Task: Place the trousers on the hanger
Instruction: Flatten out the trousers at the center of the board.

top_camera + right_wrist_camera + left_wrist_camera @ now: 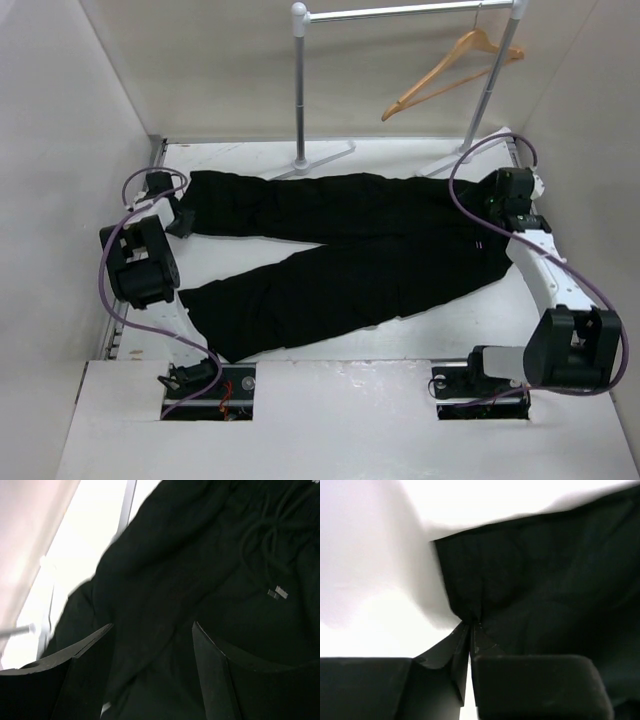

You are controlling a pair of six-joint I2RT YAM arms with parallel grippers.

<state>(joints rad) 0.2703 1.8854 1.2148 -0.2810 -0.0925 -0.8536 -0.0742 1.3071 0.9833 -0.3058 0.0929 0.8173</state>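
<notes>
The black trousers [340, 250] lie spread flat on the white table [400, 345], waist to the right and both legs running left. My left gripper [183, 218] sits at the end of the far leg. In the left wrist view this gripper [470, 625] is shut, pinching a puckered edge of the trousers [545, 590]. My right gripper [500, 215] hovers at the waist; in its wrist view the gripper [151, 627] is open over the trousers [175, 555], with nothing between the fingers. The tan wooden hanger [450, 75] hangs from the rail at the back right.
A grey metal rail stand [300, 90] rises at the back, its feet [325, 158] resting on the table just beyond the trousers. A drawstring [265, 545] lies on the waist. White walls enclose the left, back and right sides.
</notes>
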